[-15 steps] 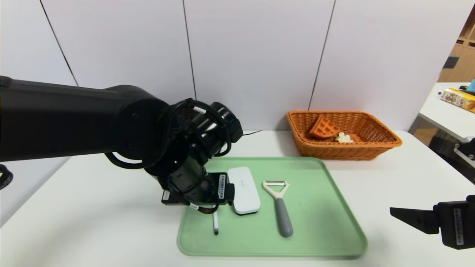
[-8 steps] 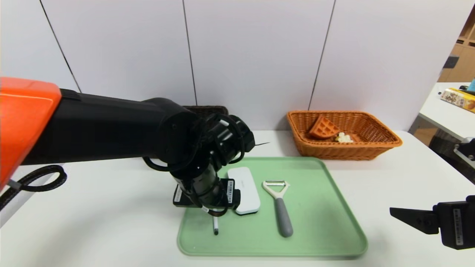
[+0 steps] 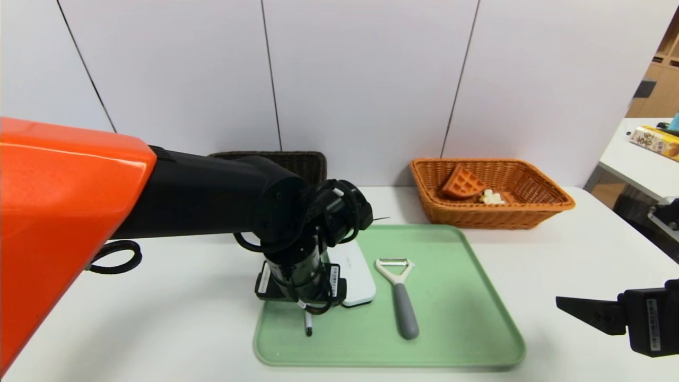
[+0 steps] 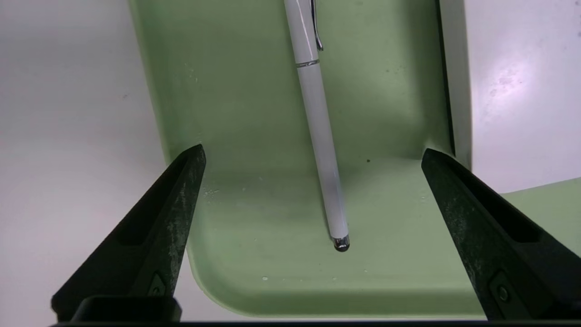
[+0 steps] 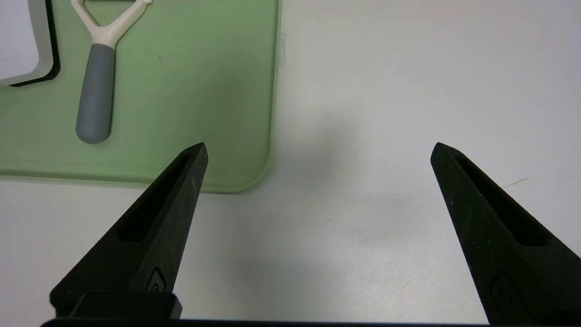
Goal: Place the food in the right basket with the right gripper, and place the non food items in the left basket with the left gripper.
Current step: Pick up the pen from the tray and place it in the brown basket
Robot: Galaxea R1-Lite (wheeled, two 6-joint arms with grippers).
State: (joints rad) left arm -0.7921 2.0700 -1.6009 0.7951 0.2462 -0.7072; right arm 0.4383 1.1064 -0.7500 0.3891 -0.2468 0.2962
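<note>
A white pen (image 3: 307, 322) (image 4: 317, 122) lies near the front left corner of the green tray (image 3: 456, 297). Beside it on the tray are a white flat case (image 3: 360, 276) and a peeler (image 3: 406, 313) with a grey handle. My left gripper (image 4: 313, 150) hangs open and pointing down over the pen, one finger on each side, not touching it. The orange right basket (image 3: 551, 204) holds a waffle piece (image 3: 464, 183) and a small white food piece (image 3: 492, 197). The dark left basket (image 3: 297, 162) shows behind my left arm. My right gripper (image 3: 562, 303) (image 5: 317, 147) stands open and empty over bare table, right of the tray.
In the left wrist view the case's edge (image 4: 513, 91) lies close to one finger. The tray's raised rim (image 4: 245, 313) runs just past the pen's tip. A second table with a box (image 3: 655, 140) stands at the far right.
My left arm has come down over the tray's front left corner, bringing its open gripper closer to the pen. The right arm and the other objects have not moved, but the white case has shifted slightly to the right.
</note>
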